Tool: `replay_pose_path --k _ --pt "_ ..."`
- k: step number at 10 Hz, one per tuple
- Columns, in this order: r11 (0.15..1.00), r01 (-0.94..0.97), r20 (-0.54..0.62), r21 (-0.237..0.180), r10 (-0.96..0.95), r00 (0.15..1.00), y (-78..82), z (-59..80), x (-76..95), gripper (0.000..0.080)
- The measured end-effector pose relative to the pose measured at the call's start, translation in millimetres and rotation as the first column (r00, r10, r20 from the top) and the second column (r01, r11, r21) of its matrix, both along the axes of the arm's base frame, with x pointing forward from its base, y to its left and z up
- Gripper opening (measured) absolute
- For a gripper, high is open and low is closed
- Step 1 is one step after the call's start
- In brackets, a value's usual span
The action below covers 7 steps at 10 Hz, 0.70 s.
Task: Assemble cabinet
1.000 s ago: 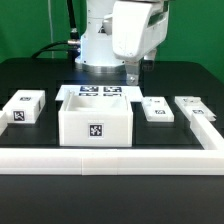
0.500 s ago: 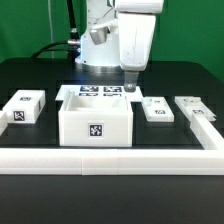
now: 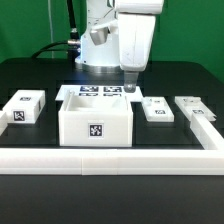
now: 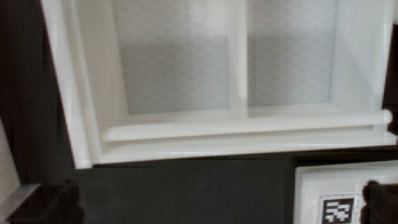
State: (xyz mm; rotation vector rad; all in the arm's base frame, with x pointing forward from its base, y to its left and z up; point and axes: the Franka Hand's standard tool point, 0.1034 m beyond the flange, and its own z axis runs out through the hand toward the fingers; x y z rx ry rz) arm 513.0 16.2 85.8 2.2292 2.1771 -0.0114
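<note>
The cabinet (image 3: pixel 95 120) is a white open-topped box with a tag on its front, in the middle of the table. In the wrist view its inside (image 4: pixel 214 70) shows a dividing wall and a ledge along one rim. My gripper (image 3: pixel 128 86) hangs just behind the cabinet's rear corner on the exterior view's right. It is open and empty. In the wrist view its dark fingertips (image 4: pixel 50 204) stand far apart over dark table, and the gripper (image 4: pixel 214 205) holds nothing. One fingertip overlaps a white tagged surface (image 4: pixel 338 195).
The marker board (image 3: pixel 100 93) lies behind the cabinet. A small tagged block (image 3: pixel 25 105) sits on the exterior view's left. Two tagged panels (image 3: pixel 155 110) (image 3: pixel 197 108) lie on the right. A white L-shaped rail (image 3: pixel 110 158) runs along the front and right.
The gripper moved toward the exterior view's left and turned between one second and half a second ago. Nothing has visibly moved since then.
</note>
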Motion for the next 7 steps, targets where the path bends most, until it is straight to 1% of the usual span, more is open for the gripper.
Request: replay_pose_path --k 1,2,3,7 --pt "1.000 0.006 0.004 0.004 -0.006 1.000 -0.6 -6.2 -12.3 0.0798" --pt "1.000 0.001 -0.001 0.005 -0.001 1.000 -2.4 -11.3 -19.4 0.0798" --pt "1.000 0.005 -0.007 0.005 -0.005 1.000 -6.8 -13.8 -21.9 0.0798" --pt "1.000 0.010 -0.009 0.005 -0.010 1.000 -7.5 -14.4 -22.0 0.0798"
